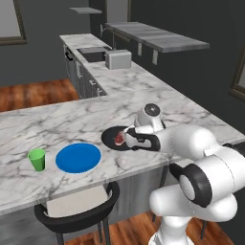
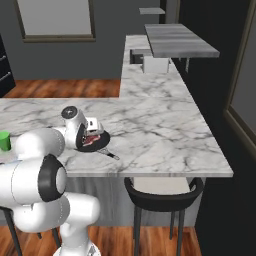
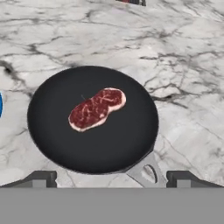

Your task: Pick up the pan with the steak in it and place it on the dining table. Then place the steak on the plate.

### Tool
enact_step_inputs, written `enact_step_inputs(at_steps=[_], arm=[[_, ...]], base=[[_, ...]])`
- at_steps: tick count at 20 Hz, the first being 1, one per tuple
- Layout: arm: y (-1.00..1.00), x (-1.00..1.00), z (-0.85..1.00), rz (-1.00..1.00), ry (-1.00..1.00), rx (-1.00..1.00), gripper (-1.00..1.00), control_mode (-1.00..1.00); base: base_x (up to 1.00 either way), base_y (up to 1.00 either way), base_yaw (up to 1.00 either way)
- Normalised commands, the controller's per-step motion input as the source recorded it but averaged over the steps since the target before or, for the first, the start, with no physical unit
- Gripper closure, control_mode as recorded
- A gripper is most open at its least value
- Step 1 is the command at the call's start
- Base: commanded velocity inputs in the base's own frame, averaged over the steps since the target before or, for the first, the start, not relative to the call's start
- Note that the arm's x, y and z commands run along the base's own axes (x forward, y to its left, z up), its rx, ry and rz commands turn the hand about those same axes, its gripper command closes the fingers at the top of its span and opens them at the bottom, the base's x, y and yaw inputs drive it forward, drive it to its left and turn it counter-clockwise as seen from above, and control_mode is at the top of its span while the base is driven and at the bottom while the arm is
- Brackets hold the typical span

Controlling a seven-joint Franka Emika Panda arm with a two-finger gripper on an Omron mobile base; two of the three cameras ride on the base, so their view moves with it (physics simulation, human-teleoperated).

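Sitting already on the dining table (image 1: pixel 57 124), the pan (image 1: pixel 111 139) with the steak (image 3: pixel 96 108) in its middle, so first half of the task judged done; steak not yet on the plate (image 1: pixel 78 157), so second half left. Going left to right on the surface in the left base view: green cup (image 1: pixel 37 159) near the front edge, then just beside it the plate, bare and flat, then a short strip of open marble, then the pan, apart from the plate and not touching it. Hovering over the pan, the gripper (image 3: pixel 111 178), fingers (image 3: pixel 40 178) spread wide and holding nothing, pan handle (image 3: pixel 147 172) pointing back between them in the hand view. Plenty of open marble behind and to the right of the pan; front edge of the surface close on the near side of plate and pan, chairs below it. Short, unobstructed carry across to the plate, judged easy, minding the cup just past it
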Motion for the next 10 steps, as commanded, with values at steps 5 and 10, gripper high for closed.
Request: enact_step_inputs(at_steps=[5,10], arm=[[0.27,0.01,0.0,-0.24,0.0,0.13,-1.0,-1.0],[0.2,0.15,0.0,-0.2,0.0,0.01,-1.0,-1.0]], base=[[0.0,0.0,0.0],[0.0,0.0,0.0]])
